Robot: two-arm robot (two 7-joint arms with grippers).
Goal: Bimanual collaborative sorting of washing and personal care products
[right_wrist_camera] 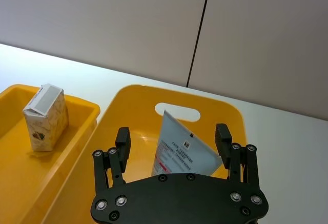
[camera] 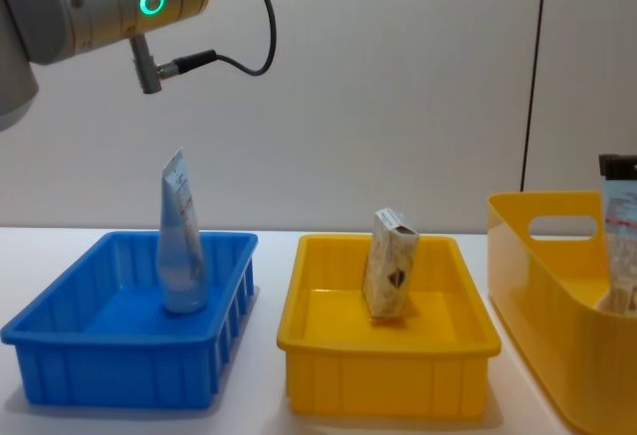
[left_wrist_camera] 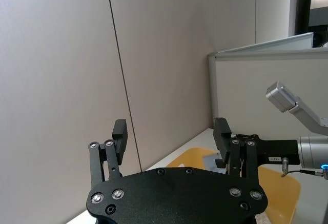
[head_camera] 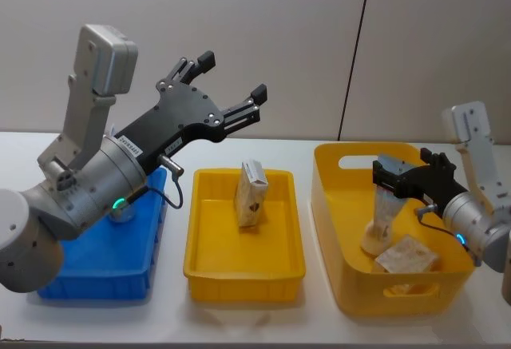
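The right gripper (head_camera: pixel 397 175) sits spread around an upright squeeze tube (head_camera: pixel 384 211) in the right-hand yellow basket (head_camera: pixel 334 205). The left gripper (head_camera: pixel 227 84), spread and empty, hangs high between the blue bin (head_camera: pixel 148 247) and the yellow tray (head_camera: pixel 201 229).

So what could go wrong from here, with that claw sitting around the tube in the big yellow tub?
The right gripper is open with its fingers either side of the upright tube in the yellow tub. If it closes off-centre, the tube could slip or tip onto the beige pack beside it. The tube in the blue bin and the pack in the yellow tray both stand on end, so a bump might topple them.
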